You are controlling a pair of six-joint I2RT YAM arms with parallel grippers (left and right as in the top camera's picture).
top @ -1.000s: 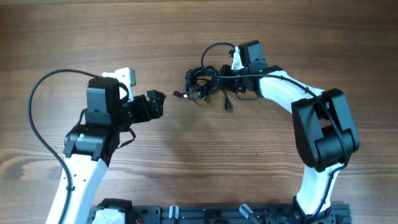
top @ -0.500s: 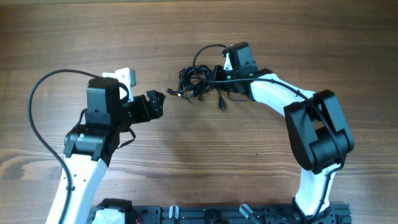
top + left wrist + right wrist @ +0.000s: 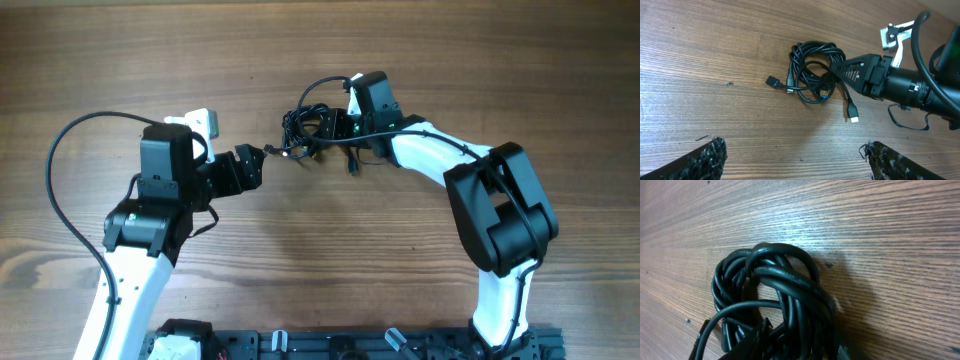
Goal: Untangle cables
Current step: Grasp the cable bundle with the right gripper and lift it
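Wooden table [image 3: 300, 270] carries everything; right arm [image 3: 440, 160] stretches in from the right edge, its right gripper [image 3: 838, 70] nosed into the cables [image 3: 812, 75], which sit bunched near the table's middle; whether it grips them I cannot tell; left gripper [image 3: 262, 166] waits gaping wide just beside them. It looks like the handover step; next the left gripper needs a clean pinch on a loose plug [image 3: 772, 81]. Since a second ago the cables have slid leftward with the right arm; left arm [image 3: 150, 220] unmoved.
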